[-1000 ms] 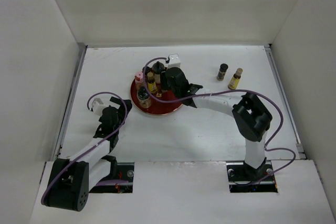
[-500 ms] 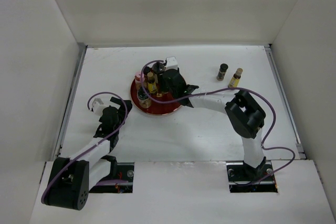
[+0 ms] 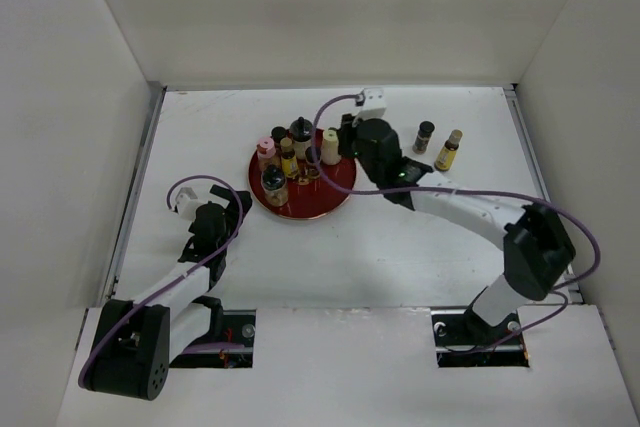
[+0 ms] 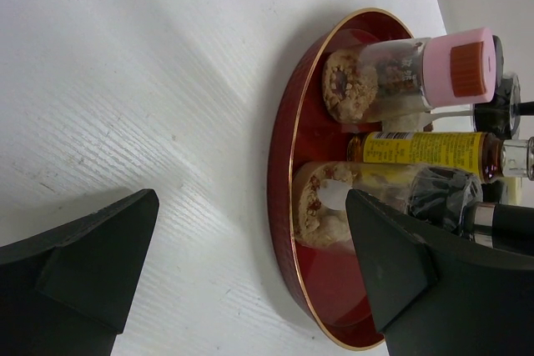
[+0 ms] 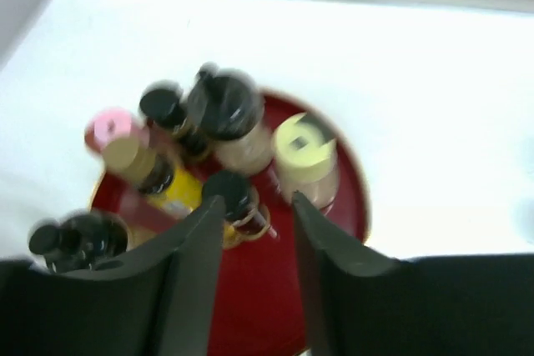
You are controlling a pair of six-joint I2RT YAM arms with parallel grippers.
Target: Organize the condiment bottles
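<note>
Several condiment bottles stand on the round red tray [image 3: 335,192]: a pink-capped jar [image 3: 265,147], a big black-capped one [image 3: 301,131], a cream-capped one [image 3: 330,143], a yellow bottle [image 3: 289,160] and a black-lidded jar [image 3: 274,185]. Two more bottles, dark [image 3: 424,135] and yellow [image 3: 448,150], stand on the table to the right. My right gripper [image 3: 347,139] is open and empty at the tray's back right edge; in the blurred right wrist view [image 5: 254,206] its fingers frame a small black-capped bottle [image 5: 231,192] without touching it. My left gripper [image 3: 215,212] is open and empty left of the tray [image 4: 284,164].
White walls enclose the table on three sides. In the left wrist view the pink-capped jar [image 4: 455,68] and yellow bottle [image 4: 417,149] are close to the tray's near rim. Bare white table lies between the left gripper [image 4: 250,231] and the tray.
My right gripper has drawn back from over the tray's middle toward the back right. The cream-capped bottle now shows standing on the tray. The left arm has not moved.
</note>
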